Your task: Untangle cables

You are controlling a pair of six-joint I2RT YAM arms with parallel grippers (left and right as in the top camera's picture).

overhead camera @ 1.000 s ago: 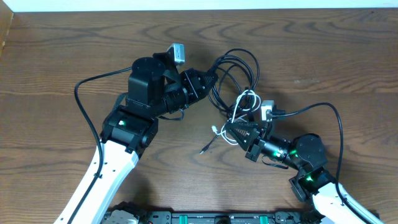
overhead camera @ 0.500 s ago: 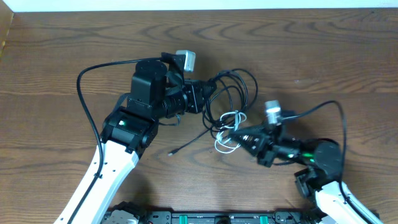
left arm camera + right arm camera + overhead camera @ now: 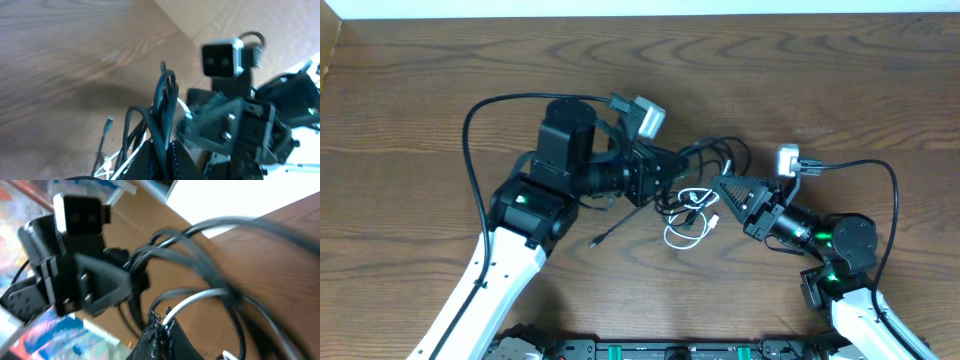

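L jaws clamped on black cables (image 3: 161, 107); R jaws pinch white cable (image 3: 192, 298) (arms nose-to-nose).

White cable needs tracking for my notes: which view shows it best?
Overhead: the white cable shows nearly whole, looped beside the black cables. Left wrist catches only slivers of it; right wrist, one blurred arc.

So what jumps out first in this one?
The two grippers sit nose to nose at mid-table: the left gripper and right gripper are both shut on the cable knot strung between them. Below it, a white cable hangs in a loop, and a loose black plug end hangs beside it.
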